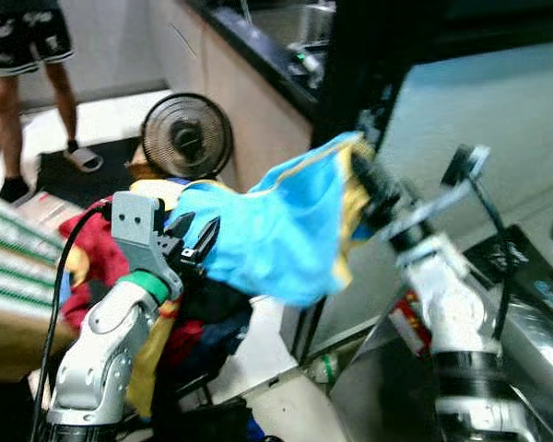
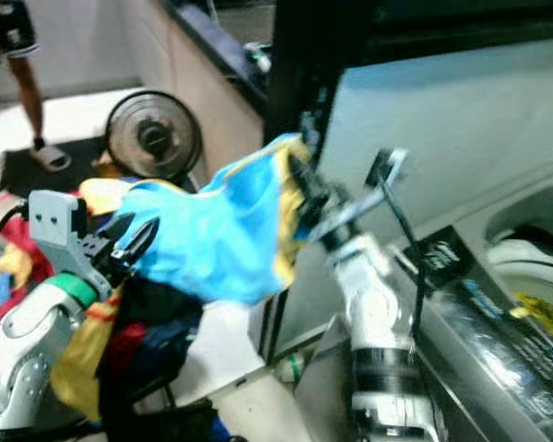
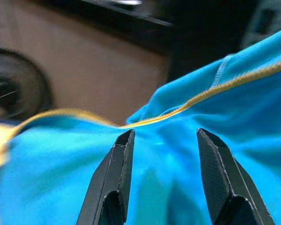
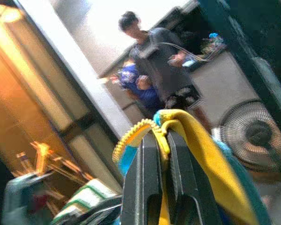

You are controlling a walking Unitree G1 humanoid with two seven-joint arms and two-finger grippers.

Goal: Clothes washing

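A bright blue garment with yellow trim point(image 1: 286, 230) hangs stretched in the air in front of me. My right gripper point(image 1: 367, 180) is shut on its yellow-edged upper corner point(image 4: 175, 129) and lifts it. My left gripper point(image 1: 195, 241) stands open at the garment's lower left edge, its two black fingers point(image 3: 112, 178) spread over the blue cloth point(image 3: 178, 154) without pinching it. Below lies a pile of red, yellow and dark clothes point(image 1: 180, 322). At the far right is the washing machine's open top point(image 2: 525, 253).
A round black fan point(image 1: 186, 136) stands on the floor by a beige counter point(image 1: 249, 101). A person's legs point(image 1: 18, 83) are at the back left. Stacked boxes point(image 1: 14, 276) sit at my left. A dark tall cabinet edge point(image 1: 350, 64) rises behind the garment.
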